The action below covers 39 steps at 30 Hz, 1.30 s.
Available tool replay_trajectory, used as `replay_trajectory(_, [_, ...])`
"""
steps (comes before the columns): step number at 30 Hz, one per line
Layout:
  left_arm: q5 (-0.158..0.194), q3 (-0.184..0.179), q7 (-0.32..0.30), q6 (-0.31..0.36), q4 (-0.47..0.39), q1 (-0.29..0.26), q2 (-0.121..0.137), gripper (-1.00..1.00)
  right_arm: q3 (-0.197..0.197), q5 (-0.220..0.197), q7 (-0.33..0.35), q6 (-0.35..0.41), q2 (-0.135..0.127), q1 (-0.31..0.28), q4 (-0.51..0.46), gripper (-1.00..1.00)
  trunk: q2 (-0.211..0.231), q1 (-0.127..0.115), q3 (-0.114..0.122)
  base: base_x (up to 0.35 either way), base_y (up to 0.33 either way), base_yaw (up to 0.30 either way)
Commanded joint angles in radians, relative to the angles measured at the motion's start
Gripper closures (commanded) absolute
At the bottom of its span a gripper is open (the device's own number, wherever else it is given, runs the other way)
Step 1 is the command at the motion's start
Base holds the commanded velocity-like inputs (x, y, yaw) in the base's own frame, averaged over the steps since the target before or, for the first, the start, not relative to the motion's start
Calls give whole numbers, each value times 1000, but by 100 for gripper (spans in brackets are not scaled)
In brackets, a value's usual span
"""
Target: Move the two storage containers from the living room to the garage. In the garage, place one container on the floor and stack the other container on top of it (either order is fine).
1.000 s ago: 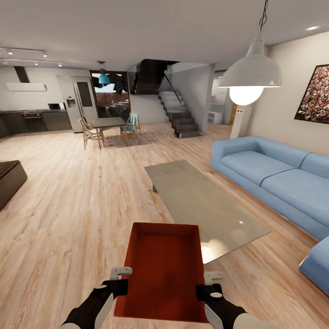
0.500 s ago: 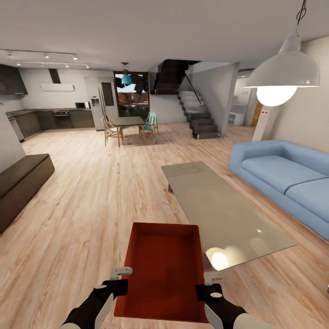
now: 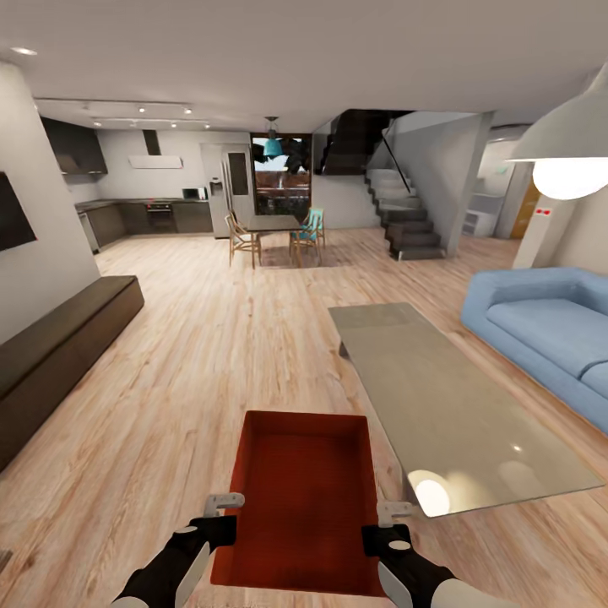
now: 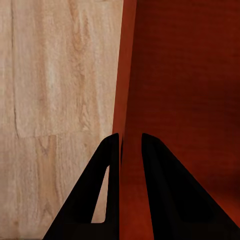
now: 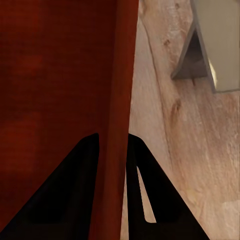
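Item: bin (image 3: pixel 302 498), carried between our grippers, long axis pointing ahead. Left gripper (image 3: pixel 221 517) jaws pinch left wall; right gripper (image 3: pixel 390 523) jaws pinch right wall. Wood floor (image 3: pixel 194 371) below.

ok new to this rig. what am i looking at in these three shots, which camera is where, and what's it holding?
It is a simulated wheeled robot with two arms, driven remotely by a person. The wide shot comes from a camera on its head, looking forward and down over both arms. The two close shots come from cameras near each gripper, looking along its fingers.

In the head view, the left gripper and the right gripper hold one orange-red storage container between them, out in front of the robot. Each wrist view shows two dark fingers pinched on a side wall of the container, one finger inside and one outside.

Around it is a living room: light wood-plank floor, a glass coffee table ahead on the robot's right, a blue sofa beyond it, a dark bench on the left, and a kitchen and stairs further back.
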Motion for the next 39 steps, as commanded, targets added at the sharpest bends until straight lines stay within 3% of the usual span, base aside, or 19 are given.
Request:
replay_trajectory(1, [-9, -9, 11, -7, -4, -1, 1, 100, 16, -26, -6, -4, 0, -1, 26, 100, -2, 1, -2, 0, 0, 268])
replay_trajectory(11, [-9, -9, 10, -7, -7, -1, 1, 100, 16, -26, -6, -4, 0, -1, 26, 100, -2, 1, -2, 0, 0, 267])
replay_trajectory(20, [-9, -9, 11, -7, -2, -1, 1, 100, 16, -26, -4, -2, -1, -1, 26, 100, -2, 1, -2, 23, 0, 44])
replay_trajectory(39, [-10, -9, 10, -7, 1, -1, 1, 100, 16, -26, -3, -2, -1, -1, 26, 100, -2, 1, -2, 308, 0, 0])
